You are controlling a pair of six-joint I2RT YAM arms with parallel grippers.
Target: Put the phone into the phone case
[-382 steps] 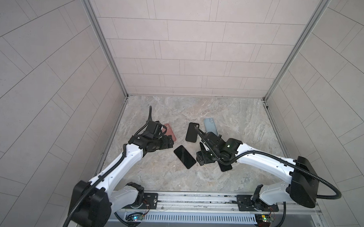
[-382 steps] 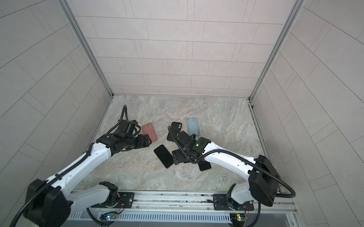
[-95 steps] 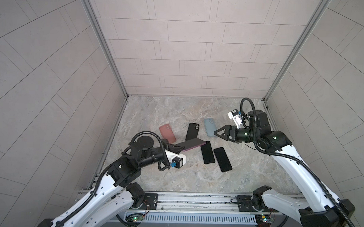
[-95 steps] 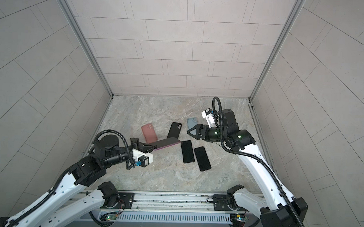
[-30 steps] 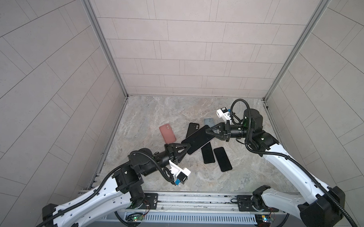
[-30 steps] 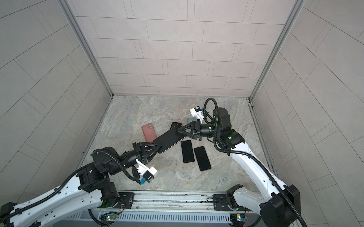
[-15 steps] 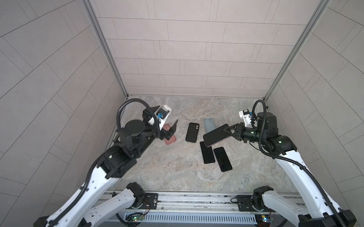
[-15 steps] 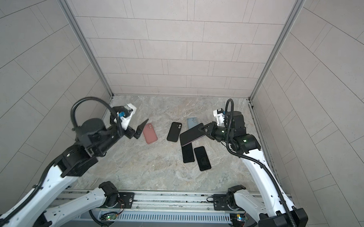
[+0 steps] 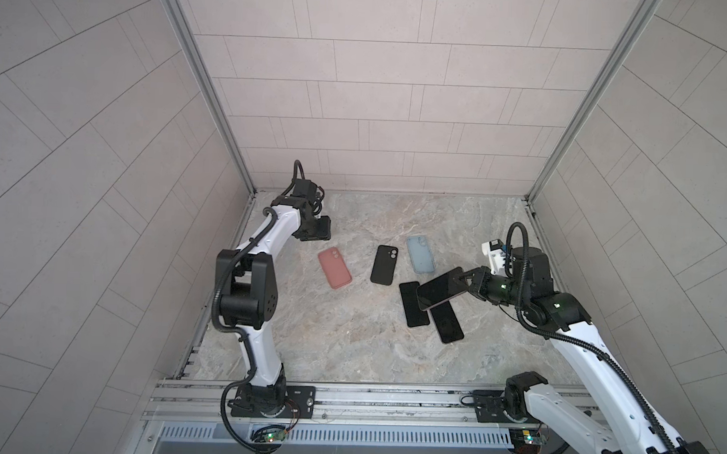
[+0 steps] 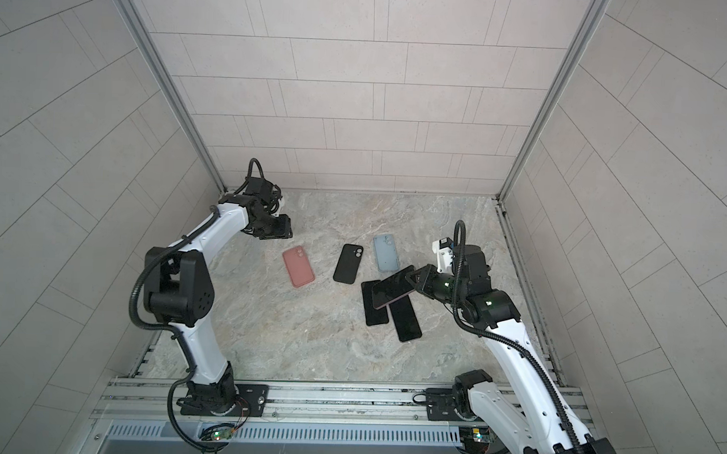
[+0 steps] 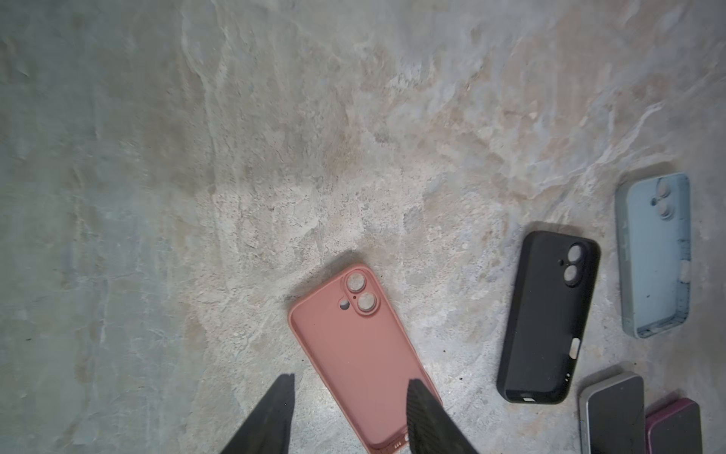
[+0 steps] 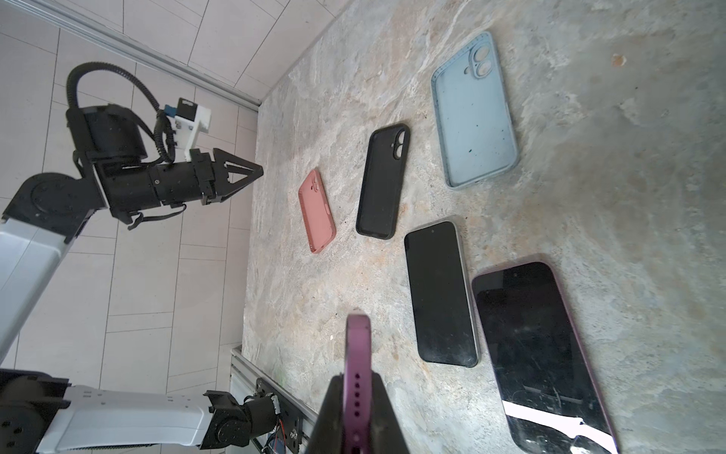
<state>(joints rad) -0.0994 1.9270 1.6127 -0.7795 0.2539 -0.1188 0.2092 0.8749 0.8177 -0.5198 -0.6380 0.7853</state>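
The right tool (image 9: pixel 462 280) is holding the purple phone (image 9: pixel 438 289) by one short end, jaws closed narrow on it. In the right wrist view the phone's purple edge w/ small holes is sitting btw. the two fingers (image 12: pixel 334 412). The phone is hanging tilted in the air, screen up. In both top views it is overlapping the far ends of two dark phones (image 9: pixel 413 304), which are lying side by side on the table (image 9: pixel 349 360).

The left tool (image 9: pixel 320 230) is hovering near the far left corner of the table, its fingers (image 11: pixel 275 412) apart at medium width w/ nothing btw. them. The pink case (image 11: pixel 353 353) is lying just under it.

Three cases are lying in a row: pink case, black case (image 9: pixel 383 265), blue case (image 9: pixel 420 255). The blue case is lying just beside the held phone; the pink case is well apart from it, on the left arm's side.
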